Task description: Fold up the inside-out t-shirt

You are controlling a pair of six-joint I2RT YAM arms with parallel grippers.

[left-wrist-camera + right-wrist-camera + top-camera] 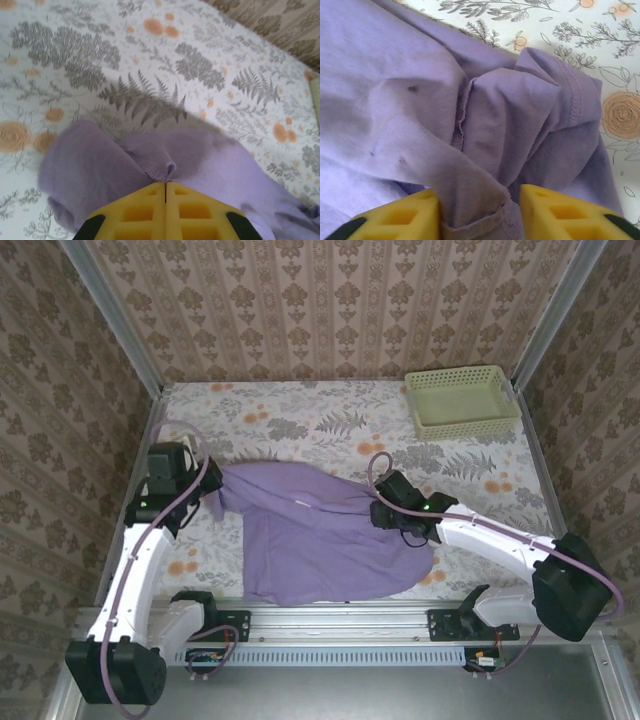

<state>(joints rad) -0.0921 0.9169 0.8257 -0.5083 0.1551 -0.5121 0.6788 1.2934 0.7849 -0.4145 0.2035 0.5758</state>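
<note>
The lavender inside-out t-shirt (310,540) lies crumpled across the near middle of the floral table. My left gripper (205,498) is at its left corner, yellow jaws pressed together (165,186) on a stitched edge of the t-shirt (100,170), which bunches up just ahead of the tips. At the shirt's right side, my right gripper (385,515) stands open (480,200). A raised fold of the t-shirt (395,100) with a hem lies between its yellow fingers (550,210), against the left one and apart from the right one.
A pale green mesh basket (462,402) sits at the far right corner. The floral tablecloth (300,420) is bare behind the shirt. Patterned walls close in the table on three sides.
</note>
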